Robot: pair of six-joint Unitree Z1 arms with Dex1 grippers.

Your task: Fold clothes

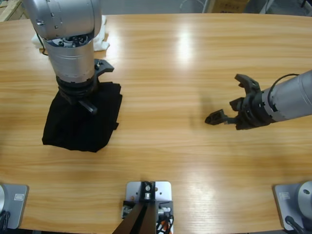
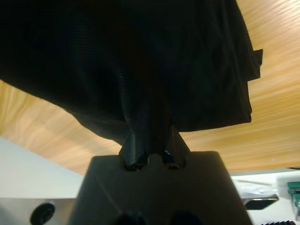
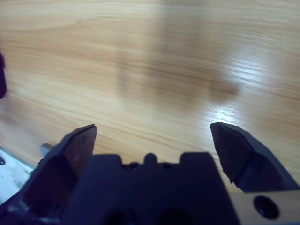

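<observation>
Left wrist view: left claw (image 2: pixel 149 157) pinches folded black mesh shirt (image 2: pixel 140 61); right claw (image 3: pixel 154 150) spread

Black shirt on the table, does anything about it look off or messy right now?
Not really. The black shirt lies folded in a compact packet at the table's left side, partly lifted. The left pincer is shut on a pinched-up ridge of its fabric. The right pincer hangs open over bare wood, away from it.

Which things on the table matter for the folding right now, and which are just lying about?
For the job:
black polo shirt, folded into a packet
left gripper, shut on the shirt's fabric
right gripper, open over bare wood

Lying about:
white garment pile, at the table's far edge behind the left arm
</observation>
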